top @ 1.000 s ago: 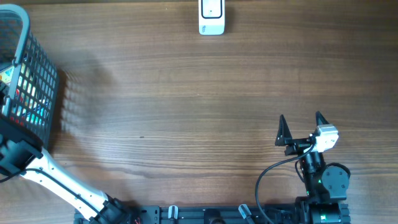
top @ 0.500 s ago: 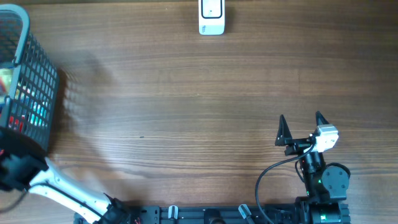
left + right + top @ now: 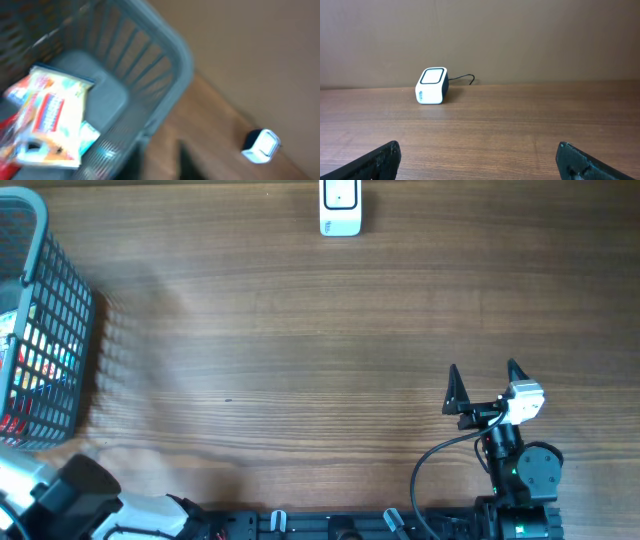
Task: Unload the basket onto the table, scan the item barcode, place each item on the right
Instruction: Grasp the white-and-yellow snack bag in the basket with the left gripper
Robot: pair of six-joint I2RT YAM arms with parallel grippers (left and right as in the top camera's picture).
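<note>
The items lie in a grey mesh basket (image 3: 70, 300) at the table's left edge. On top is a yellow and red snack packet (image 3: 50, 120); through the mesh it shows only as coloured patches (image 3: 40, 365). The white barcode scanner (image 3: 340, 208) stands at the far edge, also seen in the wrist views (image 3: 260, 146) (image 3: 432, 86). My left arm (image 3: 70, 498) is raised at the near-left corner, outside the basket. Its wrist view is blurred, and only a dark smear of fingers (image 3: 190, 165) shows, with nothing visibly held. My right gripper (image 3: 485, 385) rests open and empty at the near right.
The basket's rim (image 3: 170, 45) rises well above the table beside my left arm. A thin cable (image 3: 465, 77) runs from the scanner along the back wall. Bare wood lies between the basket, the scanner and the right arm.
My left arm has risen well above the table. The items in the basket now show uncovered. The right arm has not moved.
</note>
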